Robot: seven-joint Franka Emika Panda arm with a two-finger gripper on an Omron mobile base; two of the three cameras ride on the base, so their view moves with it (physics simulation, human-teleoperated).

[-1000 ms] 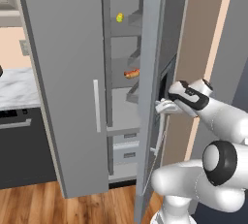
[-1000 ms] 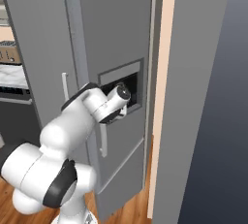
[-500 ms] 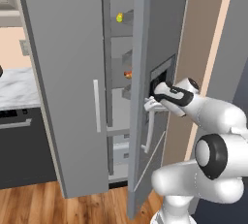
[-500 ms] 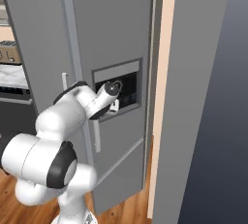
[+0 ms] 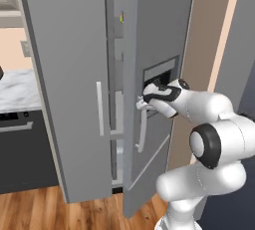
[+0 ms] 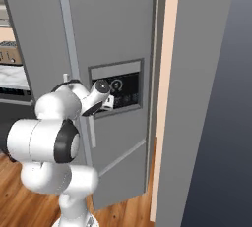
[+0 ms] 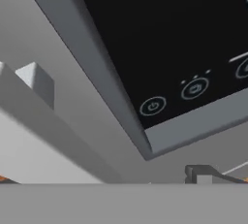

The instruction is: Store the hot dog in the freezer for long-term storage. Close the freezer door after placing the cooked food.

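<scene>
Gripper [image 5: 142, 102] pressed against the outer face of the freezer door [image 5: 154, 35], jaws spread wide with nothing between them, beside the vertical bar handle [image 5: 142, 132] and just under the dark dispenser panel [image 6: 118, 88]. Door swung much nearer to shut than a second ago, with the arm following it leftward, leaving a narrow slit into the freezer [image 5: 117, 74]. Hot dog, plain on a middle shelf a second ago, now hidden behind the door edge, with a sliver of the small yellow item [image 5: 121, 18] peeking higher up.
</scene>
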